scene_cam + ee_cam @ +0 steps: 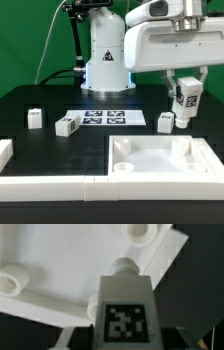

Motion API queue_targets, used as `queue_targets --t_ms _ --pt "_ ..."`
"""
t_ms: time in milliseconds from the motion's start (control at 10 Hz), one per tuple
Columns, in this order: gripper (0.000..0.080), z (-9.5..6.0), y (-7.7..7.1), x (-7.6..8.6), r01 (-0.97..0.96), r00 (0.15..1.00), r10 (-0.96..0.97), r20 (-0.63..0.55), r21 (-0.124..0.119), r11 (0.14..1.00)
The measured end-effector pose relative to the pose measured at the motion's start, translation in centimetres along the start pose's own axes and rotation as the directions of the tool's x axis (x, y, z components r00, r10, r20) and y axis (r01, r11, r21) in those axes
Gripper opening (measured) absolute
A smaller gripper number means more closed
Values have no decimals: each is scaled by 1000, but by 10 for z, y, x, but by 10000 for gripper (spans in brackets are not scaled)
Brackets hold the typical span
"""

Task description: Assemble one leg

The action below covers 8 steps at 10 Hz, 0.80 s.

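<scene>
While the pincer pinches the leg between its 2 fingers, the post hangs in the air, clear of the black desk, above the right part of the white tray. Its tagged face is turned toward the exterior camera. Just below it on the desk stands another small post, apart from the held one. 2 more posts lie off toward the exterior view's left.

From the wrist, the leg fills the middle of the picture. Its tag is plain to read, and a round peg at its end points toward the tray, where a corner socket shows beyond it. The peg is not in any socket yet.

The leg looks small, stiff and light, probably hard moulded plastic that will neither bend nor crush under a firm squeeze. Its smooth flat sides may be slippery, so it could pivot or slide if the peg binds on the socket rim. The best hold seems to be across 2 opposite flat faces, around mid-body or a little toward the end away from the peg. That leaves the peg end free and the post straight in the grasp.
</scene>
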State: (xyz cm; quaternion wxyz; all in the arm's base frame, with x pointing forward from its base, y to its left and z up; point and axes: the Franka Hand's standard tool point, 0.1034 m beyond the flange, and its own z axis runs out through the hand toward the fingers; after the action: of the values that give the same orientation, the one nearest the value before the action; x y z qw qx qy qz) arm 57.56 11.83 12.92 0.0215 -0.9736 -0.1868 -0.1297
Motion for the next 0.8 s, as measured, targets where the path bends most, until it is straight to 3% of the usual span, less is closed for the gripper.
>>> queue_targets --t_ms 200,500,700,800 --pt "292 -4 10 21 54 999 -54 3 -2 999" --pt "292 -1 9 19 53 998 -53 -27 -9 999" --pt "292 0 16 22 55 991 -59 -120 -36 998" --pt "292 5 15 22 51 994 -53 -94 -26 998"
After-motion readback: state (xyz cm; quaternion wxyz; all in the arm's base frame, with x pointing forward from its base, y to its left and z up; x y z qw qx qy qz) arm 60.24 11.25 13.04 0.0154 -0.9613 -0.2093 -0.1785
